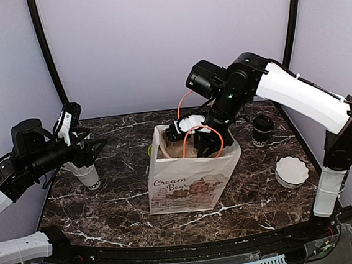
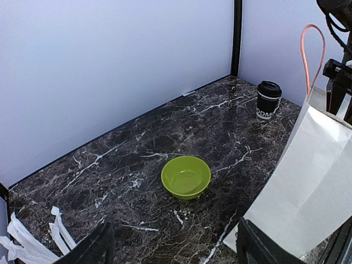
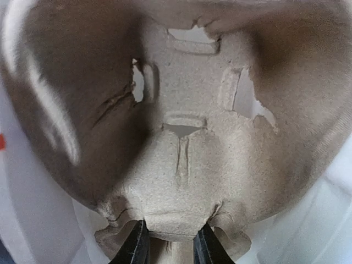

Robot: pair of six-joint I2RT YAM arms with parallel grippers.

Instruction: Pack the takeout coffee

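Lid on, the takeout coffee (image 1: pixel 263 130) stands upright at the right rear of the marble table (image 1: pixel 250 193), apart from the paper bag (image 1: pixel 193 180), inside which the right gripper (image 3: pixel 170 247) clamps the edge of a pulp cup carrier (image 3: pixel 187 165), while the left gripper (image 2: pixel 175 242) hangs spread wide beside the white cup of straws (image 1: pixel 88 176).

I saw a glossy marbled tabletop (image 2: pixel 126 143), matt paper bag (image 1: pixel 193 180), rough pulp cup carrier (image 3: pixel 187 181), and smooth plastic lid (image 2: pixel 269 87) on the takeout coffee (image 2: pixel 268 104).
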